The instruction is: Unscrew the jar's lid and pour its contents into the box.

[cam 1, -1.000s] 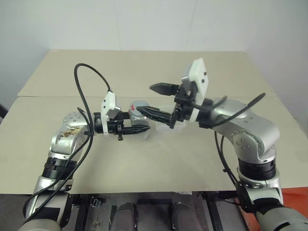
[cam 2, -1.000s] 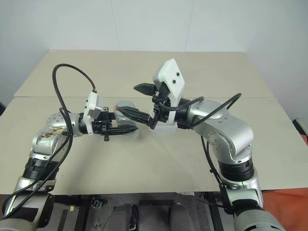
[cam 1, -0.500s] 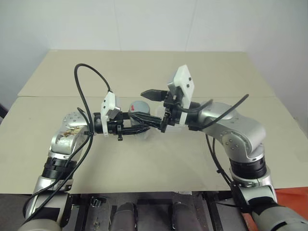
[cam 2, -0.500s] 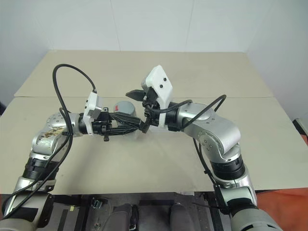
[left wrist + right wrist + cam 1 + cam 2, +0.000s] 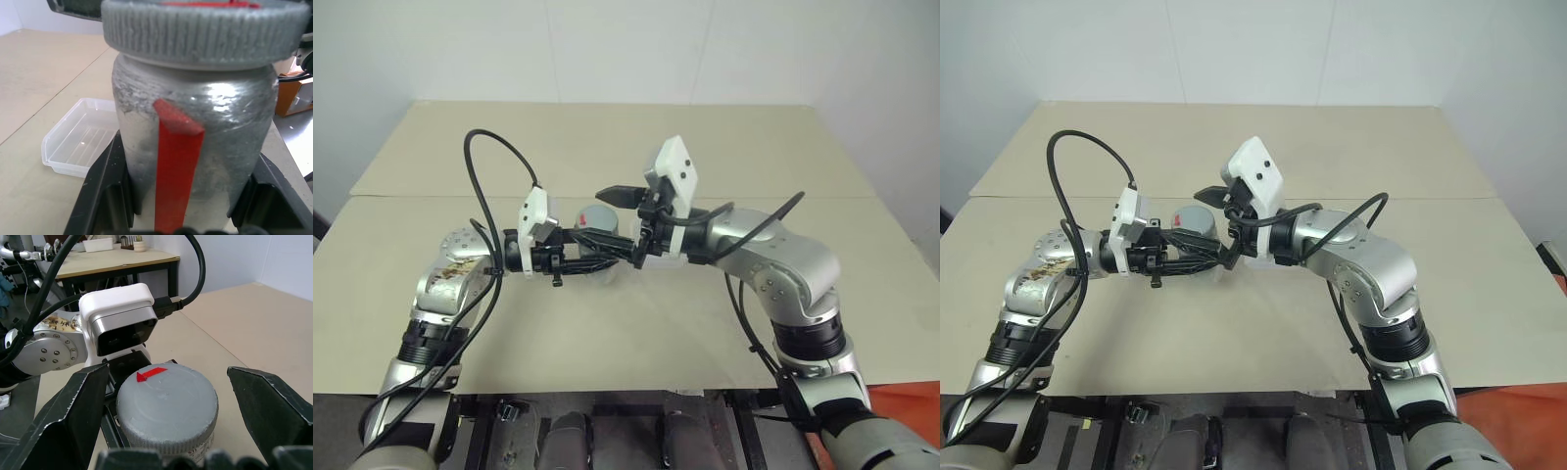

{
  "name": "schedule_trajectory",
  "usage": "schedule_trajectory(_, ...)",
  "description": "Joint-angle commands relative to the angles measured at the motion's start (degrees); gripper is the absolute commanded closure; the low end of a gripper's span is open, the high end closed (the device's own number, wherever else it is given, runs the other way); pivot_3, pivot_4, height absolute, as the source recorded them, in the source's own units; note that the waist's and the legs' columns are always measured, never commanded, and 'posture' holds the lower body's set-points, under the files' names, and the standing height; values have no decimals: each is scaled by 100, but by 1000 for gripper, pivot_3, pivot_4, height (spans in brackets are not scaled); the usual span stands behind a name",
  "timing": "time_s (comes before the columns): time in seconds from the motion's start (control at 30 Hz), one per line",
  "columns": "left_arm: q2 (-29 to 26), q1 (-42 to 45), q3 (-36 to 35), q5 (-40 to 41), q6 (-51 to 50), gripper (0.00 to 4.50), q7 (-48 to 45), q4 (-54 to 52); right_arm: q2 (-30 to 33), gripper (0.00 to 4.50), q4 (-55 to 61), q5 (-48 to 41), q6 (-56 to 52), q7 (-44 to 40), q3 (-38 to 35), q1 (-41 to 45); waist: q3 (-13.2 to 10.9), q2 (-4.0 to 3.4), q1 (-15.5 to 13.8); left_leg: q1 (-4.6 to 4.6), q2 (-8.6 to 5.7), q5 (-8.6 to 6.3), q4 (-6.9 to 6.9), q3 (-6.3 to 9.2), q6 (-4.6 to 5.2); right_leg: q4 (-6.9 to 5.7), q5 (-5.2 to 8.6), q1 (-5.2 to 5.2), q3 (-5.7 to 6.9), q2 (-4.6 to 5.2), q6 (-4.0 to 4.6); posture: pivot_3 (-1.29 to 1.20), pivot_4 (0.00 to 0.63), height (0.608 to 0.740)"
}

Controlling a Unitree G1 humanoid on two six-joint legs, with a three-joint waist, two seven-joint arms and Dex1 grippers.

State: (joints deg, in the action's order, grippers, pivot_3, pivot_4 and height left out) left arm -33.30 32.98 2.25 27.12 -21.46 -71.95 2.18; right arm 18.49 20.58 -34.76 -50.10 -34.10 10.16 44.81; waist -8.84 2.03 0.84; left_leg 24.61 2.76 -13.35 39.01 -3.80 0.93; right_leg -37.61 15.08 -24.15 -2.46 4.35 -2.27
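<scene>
**Right claw staged over the lid, ready to close**

I hold the jar (image 5: pixel 190 132) upright in the left claw (image 5: pixel 597 257), whose fingers (image 5: pixel 105 196) are clamped on both sides of the jar's lower body. The jar stands clear of the counter (image 5: pixel 636 323), above its near half.

The lid (image 5: pixel 167 404) is fully seated on the jar. The right claw (image 5: pixel 186 396) brackets the lid with its fingers (image 5: pixel 73 426) spread wide, one on each side of the lid rim and neither touching it. It has hold of nothing.

Step in hand, as I judge it: positioning for the unscrew. Next move calls for closing the right claw squarely on the ribbed lid rim, then rotating it while the left claw keeps the jar from turning. An off-centre grip is likely to slip on the ribs.

The box (image 5: pixel 80 142) sits on the counter just right of the jar, open side up, with nothing visible in it.

Markings: a red arrow on the lid top and a plain red strip down the jar's side. I can read no brand name or lettering on either.
</scene>
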Motion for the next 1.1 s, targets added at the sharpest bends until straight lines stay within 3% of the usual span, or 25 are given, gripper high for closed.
schedule_trajectory(0.03, -67, -16, -74, 70, 21, 2523, -6, -203, -49, 37, 102, -18, 96, -69, -44, 149, 0, 0, 0, 0, 0, 0, 0, 0, 0, 0, 0, 0, 0, 0, 0, 0, 150, 740)
schedule_trajectory(0.13, -73, -36, -81, 78, 18, 2523, 10, -225, -45, 618, 99, -19, 91, -119, -27, 146, 0, 0, -2, 0, 0, 0, 0, 0, 0, 0, 0, 1, 0, 0, 0, 0, 150, 740)
schedule_trajectory(0.27, -72, -35, -85, 78, 16, 2523, 30, -232, -44, 1778, 58, -1, 99, -145, -22, 161, 0, 0, -2, 0, 0, 0, 0, 0, 0, 0, 0, 0, 0, 0, 0, 0, 150, 740)
schedule_trajectory(0.8, -161, -208, 74, -12, 60, 2523, -126, -132, -65, 1778, 52, -343, -22, -264, -419, 366, 0, 0, -2, 0, 0, 0, 0, -1, 0, 0, 0, 0, 0, 0, 0, 0, 150, 740)
schedule_trajectory(1.1, -273, -233, 172, 290, -69, 2523, -864, -125, 299, 1778, 38, -747, 87, -867, -678, 354, 0, 0, -5, 0, 0, 0, 0, -3, 0, 1, 0, 2, 1, 0, 0, 0, 150, 740)
